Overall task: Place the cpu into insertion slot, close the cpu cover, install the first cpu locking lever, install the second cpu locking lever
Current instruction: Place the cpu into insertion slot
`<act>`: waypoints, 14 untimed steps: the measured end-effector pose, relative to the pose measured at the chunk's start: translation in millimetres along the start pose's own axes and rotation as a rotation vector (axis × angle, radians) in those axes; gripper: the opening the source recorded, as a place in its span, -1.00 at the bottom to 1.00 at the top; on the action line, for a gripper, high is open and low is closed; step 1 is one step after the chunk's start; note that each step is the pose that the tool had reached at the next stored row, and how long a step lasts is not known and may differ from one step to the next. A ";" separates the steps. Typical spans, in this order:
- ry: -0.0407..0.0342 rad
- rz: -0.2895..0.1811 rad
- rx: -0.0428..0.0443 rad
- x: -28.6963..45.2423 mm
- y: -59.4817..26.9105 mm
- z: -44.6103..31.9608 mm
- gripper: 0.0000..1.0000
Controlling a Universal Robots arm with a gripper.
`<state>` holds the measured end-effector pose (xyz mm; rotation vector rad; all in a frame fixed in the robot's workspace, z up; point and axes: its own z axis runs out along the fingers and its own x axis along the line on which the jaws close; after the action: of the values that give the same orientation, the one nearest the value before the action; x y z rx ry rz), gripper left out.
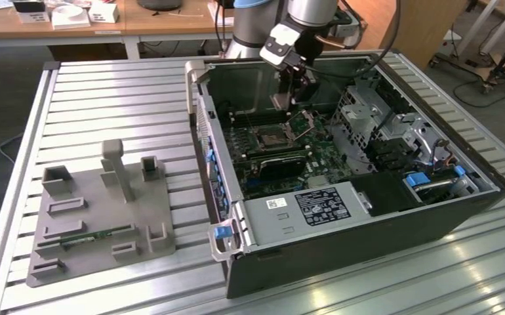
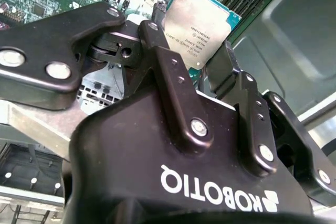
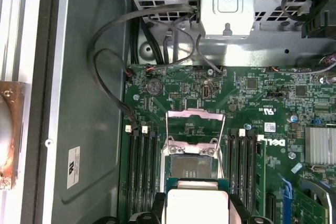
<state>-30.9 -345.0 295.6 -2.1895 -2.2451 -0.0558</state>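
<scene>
My gripper (image 2: pixel 191 45) is shut on the cpu (image 2: pixel 202 22), a flat square chip with a silver top and a green edge, pinched between the two black fingers (image 2: pixel 157 45). In the first wrist view the cpu (image 3: pixel 197 203) hovers just short of the insertion slot (image 3: pixel 191 167), whose dark centre lies open. The cpu cover (image 3: pixel 195 127), a thin silver frame, stands swung up beyond the slot. In the exterior view the gripper (image 1: pixel 289 98) hangs inside the open computer case above the insertion slot (image 1: pixel 270 139), with the raised cover (image 1: pixel 305 121) beside it.
Black memory slots (image 3: pixel 140 166) flank the socket on both sides. Grey cables (image 3: pixel 121 51) loop over the case floor below a metal drive cage (image 3: pixel 226 3). A power supply box (image 1: pixel 318 207) fills the case's near end. A grey fixture plate (image 1: pixel 103 216) lies on the slatted table (image 1: pixel 103 105).
</scene>
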 end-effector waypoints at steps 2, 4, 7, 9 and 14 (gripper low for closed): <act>0.0021 -0.001 0.0003 0.0 0.0 1.2 0.09; 0.0036 -0.001 0.0007 -0.1 0.0 2.1 0.09; 0.0051 -0.003 0.0010 -0.1 -0.1 3.1 0.09; 0.0054 -0.010 0.0013 0.3 0.0 3.7 0.09; 0.0098 -0.039 0.0021 1.0 -0.1 6.1 0.09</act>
<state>-30.9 -343.9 289.6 -2.1396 -2.2818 -0.0641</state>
